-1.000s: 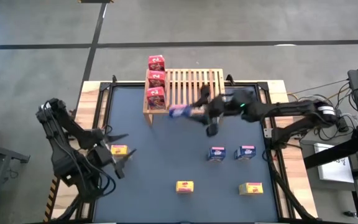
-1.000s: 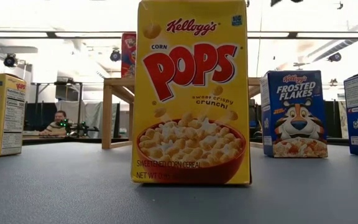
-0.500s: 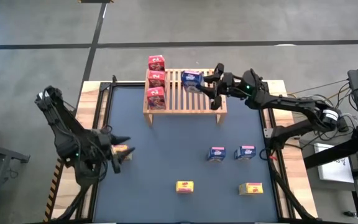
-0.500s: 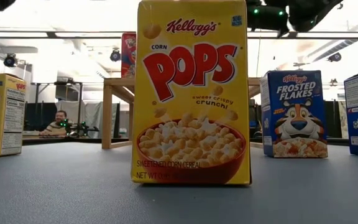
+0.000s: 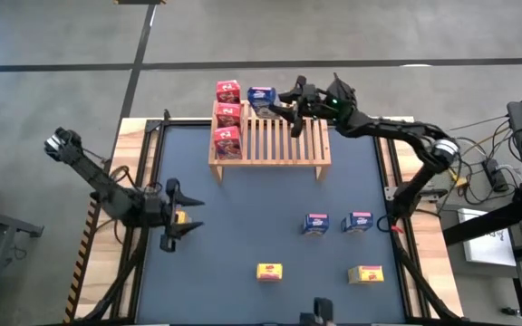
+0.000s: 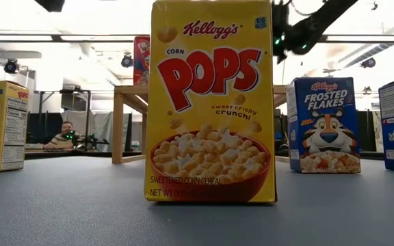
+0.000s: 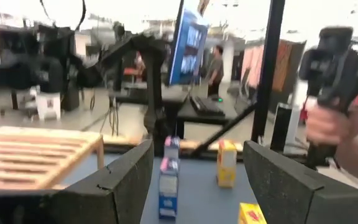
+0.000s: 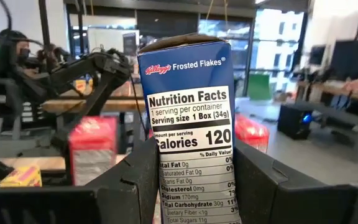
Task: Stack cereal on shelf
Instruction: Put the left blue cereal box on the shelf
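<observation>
The shelf (image 5: 279, 138) stands at the table's far middle. Three red cereal boxes (image 5: 227, 115) stand in a row along its left end. My right gripper (image 5: 277, 101) is shut on a blue cereal box (image 5: 261, 97) at the shelf's far left, beside the farthest red box. My left gripper (image 5: 185, 215) is open and points level toward the table's right. It hangs over a yellow box (image 5: 178, 218) that stands on the table at the left. Nothing is between its fingers (image 7: 123, 186). My right gripper pinches the blue box between its two fingers (image 8: 135, 180), one on each broad face, low on the box. The narrow nutrition side (image 8: 191, 143) faces the wrist. The fingers come level from the table's right. The box stands upright; I cannot tell whether its bottom touches the slats.
Two blue boxes (image 5: 316, 223) (image 5: 358, 221) stand at mid right on the table, and two yellow ones (image 5: 269, 271) (image 5: 366, 274) stand near the front edge. The slats right of the red row are bare. Beyond the table a person's hand (image 7: 328, 121) grips a dark handle.
My right gripper has carried the blue box from just in front of the shelf, back and a little down over the slats, to the shelf's far left beside the red boxes. The box stays upright. My left arm has sunk lower, and its gripper has turned level over the yellow box.
</observation>
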Controlling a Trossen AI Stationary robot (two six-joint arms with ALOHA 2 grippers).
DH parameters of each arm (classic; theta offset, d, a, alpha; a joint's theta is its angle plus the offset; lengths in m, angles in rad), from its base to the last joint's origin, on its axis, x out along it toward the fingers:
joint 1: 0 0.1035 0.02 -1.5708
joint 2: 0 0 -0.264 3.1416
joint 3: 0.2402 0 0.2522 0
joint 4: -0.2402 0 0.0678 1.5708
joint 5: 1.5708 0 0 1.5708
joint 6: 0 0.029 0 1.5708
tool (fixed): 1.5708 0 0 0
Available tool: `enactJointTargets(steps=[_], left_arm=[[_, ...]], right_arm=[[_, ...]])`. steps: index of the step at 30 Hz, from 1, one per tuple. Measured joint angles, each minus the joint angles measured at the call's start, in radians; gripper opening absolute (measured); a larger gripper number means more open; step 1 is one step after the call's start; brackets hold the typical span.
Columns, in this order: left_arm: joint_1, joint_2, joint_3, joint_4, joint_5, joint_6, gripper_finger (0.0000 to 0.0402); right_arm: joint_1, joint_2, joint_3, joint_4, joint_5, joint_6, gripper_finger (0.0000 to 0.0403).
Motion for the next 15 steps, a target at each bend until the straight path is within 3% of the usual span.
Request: enactJointTargets(steps=[7,12,15], left_arm=[[0.107,-0.154,-0.145,0.117,0.163,0.036,0.0232],[0.119,-0.192,-0.179,0.14,0.188,0.04,0.0232],[0.119,-0.192,-0.179,0.139,0.188,0.048,0.0232]], right_arm=[[-0.07,0.19,0.07,0.202,-0.17,0.177,0.0153],[-0.113,0.269,0.046,0.425,-0.19,0.309,0.0153],[-0.121,0.301,0.036,0.47,-0.19,0.317,0.0153]])
